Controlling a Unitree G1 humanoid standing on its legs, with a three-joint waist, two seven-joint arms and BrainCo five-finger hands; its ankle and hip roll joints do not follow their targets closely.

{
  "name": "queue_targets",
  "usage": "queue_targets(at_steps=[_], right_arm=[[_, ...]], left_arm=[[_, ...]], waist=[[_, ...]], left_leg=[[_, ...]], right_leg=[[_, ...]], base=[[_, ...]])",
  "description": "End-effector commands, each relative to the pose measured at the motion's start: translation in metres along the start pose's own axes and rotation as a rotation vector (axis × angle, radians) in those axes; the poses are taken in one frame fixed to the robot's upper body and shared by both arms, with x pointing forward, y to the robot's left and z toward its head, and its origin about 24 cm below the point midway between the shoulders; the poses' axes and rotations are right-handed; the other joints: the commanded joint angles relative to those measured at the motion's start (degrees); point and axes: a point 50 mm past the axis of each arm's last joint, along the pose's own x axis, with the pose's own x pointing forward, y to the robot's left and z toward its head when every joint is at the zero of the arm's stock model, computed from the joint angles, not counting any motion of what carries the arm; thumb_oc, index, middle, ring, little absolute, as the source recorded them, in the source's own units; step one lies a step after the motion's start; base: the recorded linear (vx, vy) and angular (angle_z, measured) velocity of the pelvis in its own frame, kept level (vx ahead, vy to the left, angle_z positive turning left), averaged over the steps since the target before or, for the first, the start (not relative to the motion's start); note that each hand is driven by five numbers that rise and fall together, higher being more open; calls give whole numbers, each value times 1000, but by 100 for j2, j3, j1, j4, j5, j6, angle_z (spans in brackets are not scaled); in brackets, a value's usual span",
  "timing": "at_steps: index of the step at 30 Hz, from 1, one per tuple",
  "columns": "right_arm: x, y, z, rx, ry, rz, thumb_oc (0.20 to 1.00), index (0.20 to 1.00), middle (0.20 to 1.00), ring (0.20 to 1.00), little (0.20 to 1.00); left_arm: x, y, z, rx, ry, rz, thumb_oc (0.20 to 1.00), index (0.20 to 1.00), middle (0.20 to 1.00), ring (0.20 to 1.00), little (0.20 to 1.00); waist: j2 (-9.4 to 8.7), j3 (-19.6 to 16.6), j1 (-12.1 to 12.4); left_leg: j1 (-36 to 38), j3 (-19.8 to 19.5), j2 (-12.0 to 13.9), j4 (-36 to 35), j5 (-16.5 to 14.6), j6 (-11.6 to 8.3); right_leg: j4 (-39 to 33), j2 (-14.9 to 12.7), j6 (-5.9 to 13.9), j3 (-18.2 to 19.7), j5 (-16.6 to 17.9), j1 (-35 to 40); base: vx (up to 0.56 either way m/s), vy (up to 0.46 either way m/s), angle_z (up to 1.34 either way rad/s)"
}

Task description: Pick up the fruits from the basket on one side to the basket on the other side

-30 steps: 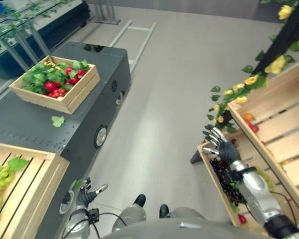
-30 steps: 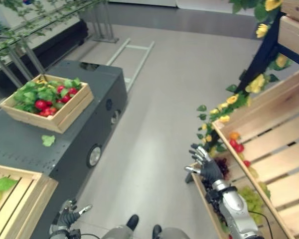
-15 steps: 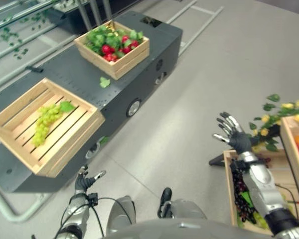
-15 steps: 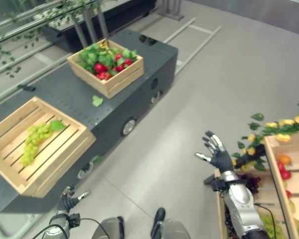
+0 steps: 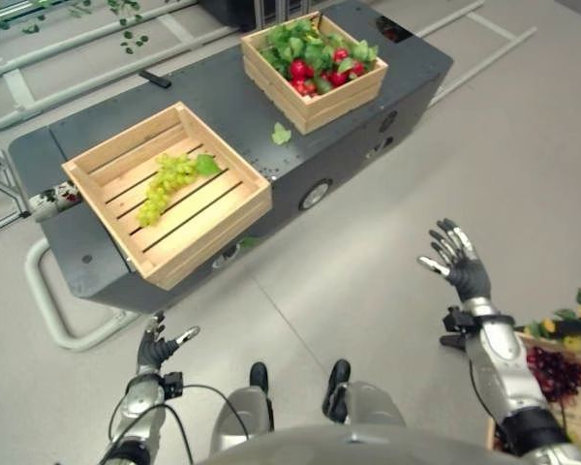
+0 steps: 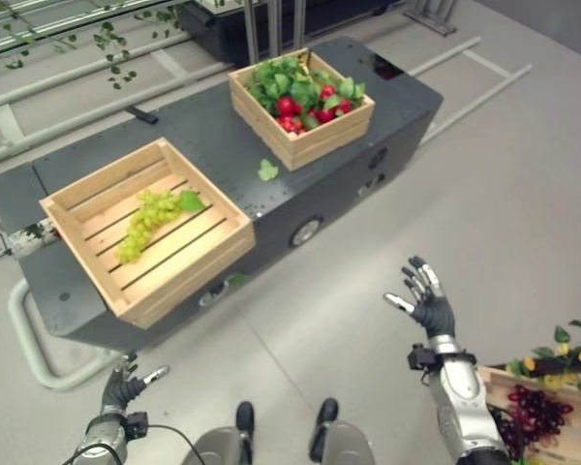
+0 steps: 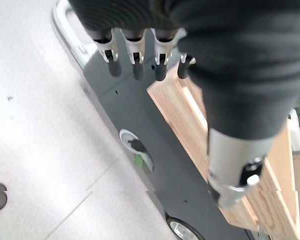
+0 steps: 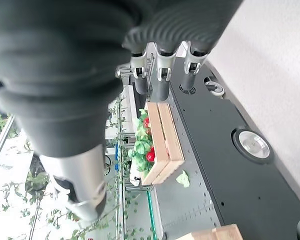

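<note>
A wooden crate (image 5: 126,163) on the dark cart (image 5: 223,107) holds one bunch of green grapes (image 5: 165,184). Further along the cart a second crate (image 5: 315,108) is full of red fruit and green leaves (image 6: 300,92). At the lower right, a crate (image 5: 562,426) on the floor rack holds dark grapes (image 5: 552,373). My right hand (image 5: 465,271) is raised over the bare floor, fingers spread, holding nothing. My left hand (image 5: 155,347) hangs low near the cart's front, fingers relaxed and empty.
A loose green leaf (image 5: 282,134) lies on the cart top between the crates. A grey tube bumper (image 5: 48,310) curves round the cart's left end. Yellow flowers and vines (image 5: 571,320) edge the rack at right. Metal rails (image 5: 39,58) run along the far floor.
The whole view has swung left: the cart and both crates now sit central, and the rack has slid to the right edge. My right hand stays raised and spread, now over open floor.
</note>
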Motion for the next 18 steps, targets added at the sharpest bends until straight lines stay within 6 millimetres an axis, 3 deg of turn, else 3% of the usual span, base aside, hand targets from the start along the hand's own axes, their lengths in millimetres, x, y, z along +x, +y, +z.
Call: queue_targets(at_steps=[1,2,4,5,6,9,11,18], right_arm=[[3,1,16,-2,-109,-12,1000,1000,1000,1000,1000],[2,2,14,-6,-101,-13,1000,1000,1000,1000,1000],[-1,4,11,-4,-88,-9,1000,1000,1000,1000,1000],[-1,4,11,-4,-89,-9,1000,1000,1000,1000,1000],[-3,4,8,-14,-74,2,1000,1000,1000,1000,1000],[-4,7,5,-34,-56,31,1000,1000,1000,1000,1000],[-9,4,0,-26,-35,21,1000,1000,1000,1000,1000],[-13,1,-3,-103,-14,31,1000,1000,1000,1000,1000]], left_arm=[[5,15,25,68,-140,1,1000,1000,1000,1000,1000],[7,16,27,72,-143,1,1000,1000,1000,1000,1000],[7,13,28,68,-150,-8,1000,1000,1000,1000,1000],[7,13,28,68,-150,-7,1000,1000,1000,1000,1000],[8,10,27,68,-144,-20,1000,1000,1000,1000,1000],[10,4,28,49,-151,-30,1000,1000,1000,1000,1000],[13,1,32,70,-154,-54,1000,1000,1000,1000,1000],[7,-17,18,78,-107,-140,1000,1000,1000,1000,1000]], waist=[[-85,-100,-13],[-32,-77,-87],[39,-89,-160],[42,-105,-163],[43,-155,-267],[-23,-148,-339],[-86,-144,-375],[-83,-397,-152]], left_leg=[[-234,-404,-55,522,-359,-78],[-219,-555,-105,457,-293,-16],[-103,-780,-221,304,-283,60],[-118,-784,-218,285,-259,59],[-23,-977,-320,131,-224,69],[90,-1316,-506,57,-248,18],[33,-1546,-581,191,-242,-27],[67,-2197,-482,-50,-69,-232]], right_leg=[[696,-388,565,501,490,-103],[996,-246,569,856,535,-239],[1055,148,488,1358,280,-336],[1032,152,486,1353,303,-348],[713,495,440,1749,95,-399],[-413,572,509,2083,335,-566],[-430,668,545,2471,303,-368],[-583,775,441,1951,132,56]], base=[[53,214,38],[33,179,40],[28,111,63],[62,33,71],[85,19,44],[166,-60,61],[84,-103,52],[68,-201,106]])
